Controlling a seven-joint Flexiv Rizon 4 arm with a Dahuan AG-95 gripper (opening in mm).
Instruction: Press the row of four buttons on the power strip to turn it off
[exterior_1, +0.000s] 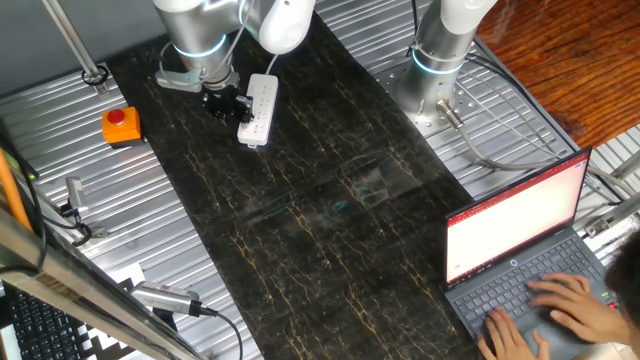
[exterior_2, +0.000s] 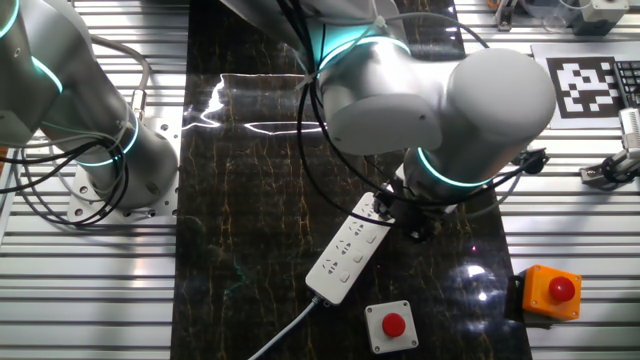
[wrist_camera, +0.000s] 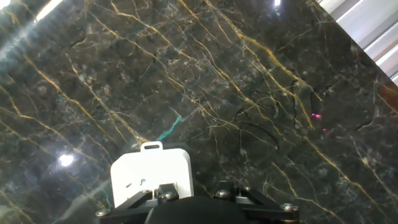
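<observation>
One slim white plastic power strip (exterior_1: 258, 109) lies flat on the dark, gold-veined marble slab (exterior_1: 330, 210) that runs down the middle of the ribbed metal table (exterior_1: 100, 200). In one fixed view it sits near the far end of the slab, set lengthwise and slightly tilted, with its thin white cable (exterior_1: 270, 62) leading away behind the silver robot arm (exterior_1: 200, 25). The black two-finger gripper (exterior_1: 226, 103) hangs just beside the strip's long edge, low over the marble; whether it touches the strip I cannot tell. From the other fixed view the arm's bulky silver wrist (exterior_2: 440, 110) covers one end of the bar, and the row of four small buttons (exterior_2: 378, 206) is only partly visible at that end, close under the gripper. The socket marks show as faint grey shapes along its face.

Whether the claw is released or clenched I cannot tell: the hand view shows only the rounded end of the white bar at the bottom edge, above the black gripper body, with bare marble beyond.

Off to one side, on the metal ribs, stands an orange box with a red round button (exterior_1: 121, 124). A white square plate with a red button (exterior_2: 389, 325) rests on the slab near the strip's cable end. At the table's corner, a person's hands (exterior_1: 560, 310) rest on a laptop (exterior_1: 520, 250).
</observation>
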